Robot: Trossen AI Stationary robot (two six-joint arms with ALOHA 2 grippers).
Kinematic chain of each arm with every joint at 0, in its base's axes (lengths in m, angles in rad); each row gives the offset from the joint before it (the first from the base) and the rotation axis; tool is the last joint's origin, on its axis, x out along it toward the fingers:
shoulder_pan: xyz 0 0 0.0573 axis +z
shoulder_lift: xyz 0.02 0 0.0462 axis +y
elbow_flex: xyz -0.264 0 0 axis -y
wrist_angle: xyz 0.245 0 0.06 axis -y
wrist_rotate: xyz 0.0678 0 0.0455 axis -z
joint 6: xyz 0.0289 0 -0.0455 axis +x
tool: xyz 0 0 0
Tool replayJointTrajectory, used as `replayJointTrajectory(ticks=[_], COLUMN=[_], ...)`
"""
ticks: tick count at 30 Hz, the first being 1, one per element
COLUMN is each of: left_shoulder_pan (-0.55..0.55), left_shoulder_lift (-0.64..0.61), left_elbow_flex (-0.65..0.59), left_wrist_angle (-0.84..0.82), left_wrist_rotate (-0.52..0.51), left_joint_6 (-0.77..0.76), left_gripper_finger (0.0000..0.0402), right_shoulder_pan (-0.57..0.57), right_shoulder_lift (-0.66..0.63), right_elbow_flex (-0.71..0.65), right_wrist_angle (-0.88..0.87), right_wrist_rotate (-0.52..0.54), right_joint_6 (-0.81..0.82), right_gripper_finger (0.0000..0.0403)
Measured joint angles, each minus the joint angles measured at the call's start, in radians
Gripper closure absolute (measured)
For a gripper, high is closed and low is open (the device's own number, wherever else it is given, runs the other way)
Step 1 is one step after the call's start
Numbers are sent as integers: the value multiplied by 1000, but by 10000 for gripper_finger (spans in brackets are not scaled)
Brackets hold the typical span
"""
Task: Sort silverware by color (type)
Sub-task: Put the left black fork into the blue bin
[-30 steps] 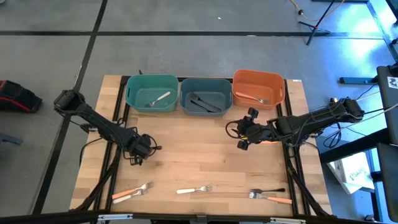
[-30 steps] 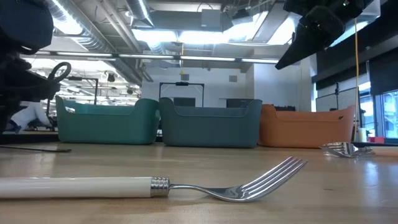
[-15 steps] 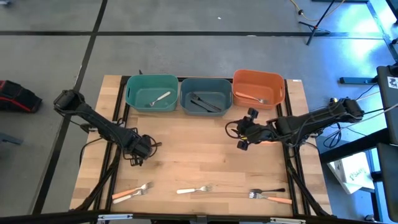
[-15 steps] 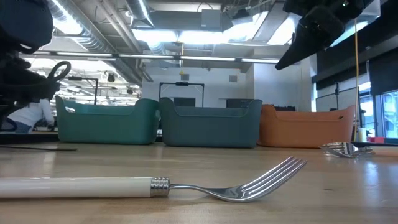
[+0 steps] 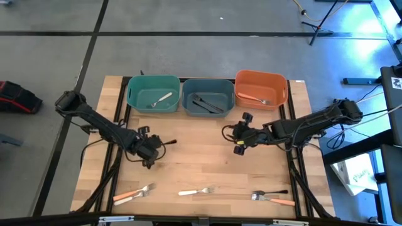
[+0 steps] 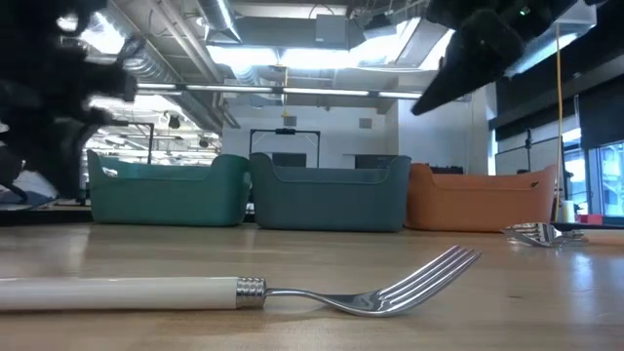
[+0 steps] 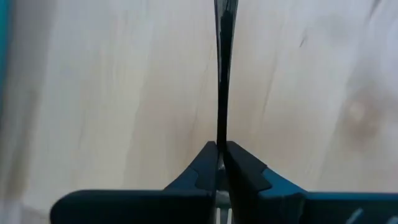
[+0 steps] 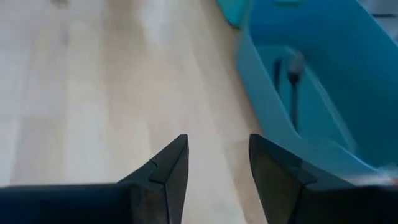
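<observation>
Left wrist view: your left tool (image 7: pixel 219 163) is clamped on a black fork (image 7: pixel 222 74) just in front of the teal bin (image 5: pixel 152 93); right tool (image 8: pixel 214 163) is part open near the blue bin (image 8: pixel 323 74)

The setting was a robotics laboratory or industrial test hall. A light wooden worktable (image 5: pixel 201 157) on a black metal frame stood on a grey concrete floor (image 5: pixel 188 53) marked with dark lines. Two dark articulated robot arms were mounted at the table's sides, with loose cables (image 5: pixel 342 135) beside the right one. The low view showed an open ceiling with exposed silver ducts (image 6: pixel 156 58), bright strip lights (image 6: pixel 322 58) and further workstations behind. A black tripod base (image 5: pixel 323 22) stood on the floor beyond the table.
</observation>
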Motion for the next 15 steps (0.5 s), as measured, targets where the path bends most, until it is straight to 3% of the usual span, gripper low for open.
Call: replayJointTrajectory(ticks=[9, 15], left_shoulder_pan=[-69, -72], left_shoulder_lift=[-1, -1], left_elbow_flex=[2, 2], left_wrist_angle=[325, 574], left_wrist_rotate=[-316, -400], left_joint_6=[172, 396], left_gripper_finger=[386, 386], right_shoulder_pan=[0, 0], right_shoulder_lift=[152, 261], right_elbow_flex=[0, 0], right_wrist_angle=[311, 530], right_wrist_rotate=[-52, -108], right_joint_6=[-162, -251], right_gripper_finger=[246, 246])
